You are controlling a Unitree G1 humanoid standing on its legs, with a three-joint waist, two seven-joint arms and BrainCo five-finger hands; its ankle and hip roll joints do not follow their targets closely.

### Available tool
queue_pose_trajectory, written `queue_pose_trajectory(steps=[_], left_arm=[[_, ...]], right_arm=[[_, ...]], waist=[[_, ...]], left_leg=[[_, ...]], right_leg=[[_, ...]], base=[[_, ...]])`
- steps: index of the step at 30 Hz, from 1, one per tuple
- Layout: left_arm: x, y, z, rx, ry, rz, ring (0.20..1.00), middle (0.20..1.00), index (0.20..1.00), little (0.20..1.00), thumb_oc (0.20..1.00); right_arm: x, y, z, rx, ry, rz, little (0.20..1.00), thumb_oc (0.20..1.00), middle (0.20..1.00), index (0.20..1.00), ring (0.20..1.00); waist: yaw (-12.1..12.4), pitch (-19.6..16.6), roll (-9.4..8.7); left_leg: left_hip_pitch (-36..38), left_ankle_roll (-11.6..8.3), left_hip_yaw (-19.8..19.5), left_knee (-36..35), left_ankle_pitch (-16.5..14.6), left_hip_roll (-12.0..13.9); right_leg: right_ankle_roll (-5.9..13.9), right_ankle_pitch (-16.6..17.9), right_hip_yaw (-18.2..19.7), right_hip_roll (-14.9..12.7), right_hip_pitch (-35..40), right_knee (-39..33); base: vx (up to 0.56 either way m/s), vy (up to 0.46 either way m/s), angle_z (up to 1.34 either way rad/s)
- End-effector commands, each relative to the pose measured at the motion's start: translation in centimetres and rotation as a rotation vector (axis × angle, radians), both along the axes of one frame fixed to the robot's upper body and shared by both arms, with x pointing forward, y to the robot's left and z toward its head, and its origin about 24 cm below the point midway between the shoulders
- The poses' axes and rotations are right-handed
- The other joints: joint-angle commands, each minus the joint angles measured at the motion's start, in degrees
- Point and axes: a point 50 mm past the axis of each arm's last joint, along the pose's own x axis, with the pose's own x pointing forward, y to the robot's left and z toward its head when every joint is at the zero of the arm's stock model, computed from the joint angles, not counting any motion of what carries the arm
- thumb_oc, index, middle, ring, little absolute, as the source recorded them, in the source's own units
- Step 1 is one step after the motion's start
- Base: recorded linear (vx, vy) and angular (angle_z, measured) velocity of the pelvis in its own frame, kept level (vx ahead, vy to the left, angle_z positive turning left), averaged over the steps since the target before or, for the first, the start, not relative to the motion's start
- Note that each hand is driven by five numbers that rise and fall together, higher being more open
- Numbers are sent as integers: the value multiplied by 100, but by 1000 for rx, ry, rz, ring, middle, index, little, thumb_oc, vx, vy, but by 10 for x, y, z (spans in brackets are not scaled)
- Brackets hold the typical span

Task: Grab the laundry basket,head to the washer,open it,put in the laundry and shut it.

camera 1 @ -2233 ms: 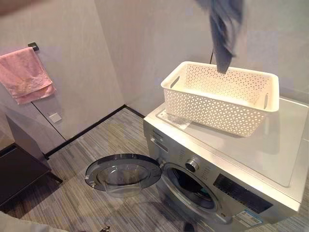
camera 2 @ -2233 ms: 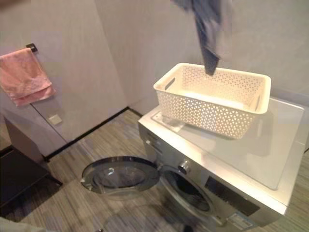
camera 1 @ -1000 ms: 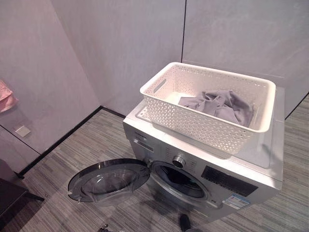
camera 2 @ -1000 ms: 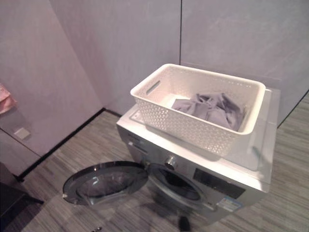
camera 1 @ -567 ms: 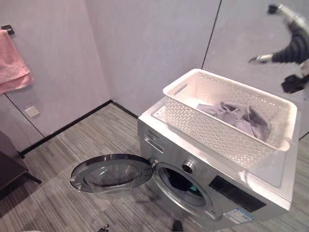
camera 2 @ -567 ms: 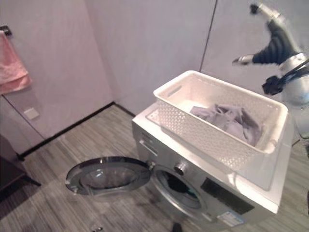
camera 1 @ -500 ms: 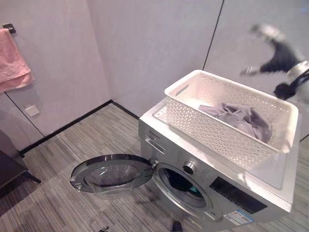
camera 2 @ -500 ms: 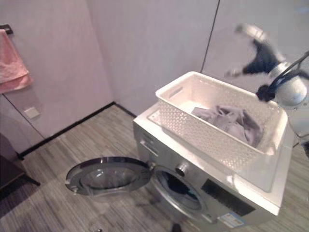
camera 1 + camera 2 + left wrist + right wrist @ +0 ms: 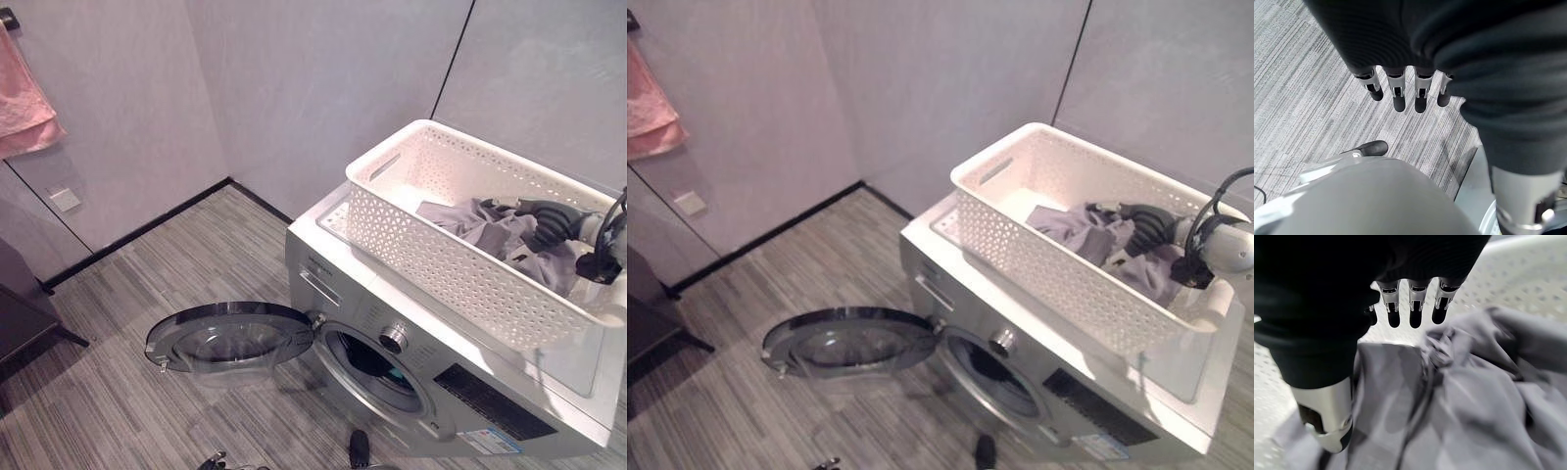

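At the right of the frame the grey laundry (image 9: 490, 230) lies crumpled in the white basket (image 9: 431, 259) on top of the washer (image 9: 411, 392), whose door (image 9: 230, 338) hangs open at lower left. The right hand (image 9: 551, 217) hovers just over the cloth, fingers (image 9: 1411, 308) straight, holding nothing. The left hand (image 9: 1400, 83) hangs relaxed over the floor, much farther off.

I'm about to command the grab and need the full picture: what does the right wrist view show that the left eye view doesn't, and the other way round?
Right wrist view alone: the right hand from close up, fingers straight, hovering just above the grey laundry. Left eye view alone: the washer with its door swung open, the pink towel on the wall. Both: the grey laundry lying in the white laundry basket, with the right hand reaching in.
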Motion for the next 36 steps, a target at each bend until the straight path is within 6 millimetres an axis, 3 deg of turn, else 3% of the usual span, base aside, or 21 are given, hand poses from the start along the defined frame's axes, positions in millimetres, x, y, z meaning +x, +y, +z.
queue_pose_trajectory(steps=[1,8,12,22,23,31,34,36], left_arm=[[17,9,6,9,-55,-18,1000,1000,1000,1000,1000],[33,6,12,-23,-145,-10,1000,1000,1000,1000,1000],[38,8,15,-23,-158,-23,1000,1000,1000,1000,1000],[45,7,16,-24,-174,-12,1000,1000,1000,1000,1000],[47,6,17,-32,-187,-4,1000,1000,1000,1000,1000],[49,2,18,-37,-207,-2,1000,1000,1000,1000,1000],[49,-1,17,-41,-209,-13,1000,1000,1000,1000,1000],[49,-4,16,-38,-205,-19,1000,1000,1000,1000,1000]], right_arm=[[6,6,7,7,-17,31,1000,1000,1000,1000,1000],[18,13,-3,-80,53,55,1000,1000,1000,1000,1000],[20,15,-18,-188,179,77,1000,1000,1000,1000,1000],[11,5,-50,-165,296,37,1000,1000,1000,1000,1000],[8,4,-58,-118,308,24,200,200,200,200,200],[13,0,-50,-3,158,-26,200,200,200,200,200],[17,-4,-38,57,48,-66,200,200,200,200,200],[24,-8,-13,177,-151,-117,200,200,200,200,200]], waist=[[62,165,-413],[168,392,-423],[281,658,-524],[296,970,-567],[280,987,-539],[207,951,-428],[167,914,-386],[123,859,-348]], left_leg=[[-106,-95,-135,32,-49,113],[-308,-93,-205,54,37,125],[-530,-126,-320,70,146,172],[-807,-194,-391,32,292,233],[-848,-198,-368,32,301,233],[-892,-177,-293,32,290,220],[-875,-161,-280,32,269,209],[-858,-140,-253,32,239,193]], right_leg=[[301,-651,-119,-253,459,113],[288,-648,-159,-252,281,172],[258,-670,-269,-228,119,246],[237,-638,-383,-170,-96,241],[243,-609,-371,-163,-137,208],[253,-577,-293,-154,-210,174],[255,-572,-272,-159,-202,170],[259,-566,-251,-166,-197,165]], base=[[0,0,0],[-20,2,1],[-66,-26,2],[-27,-22,8],[0,0,0],[-1,-1,-5],[4,-1,-1],[0,0,0]])
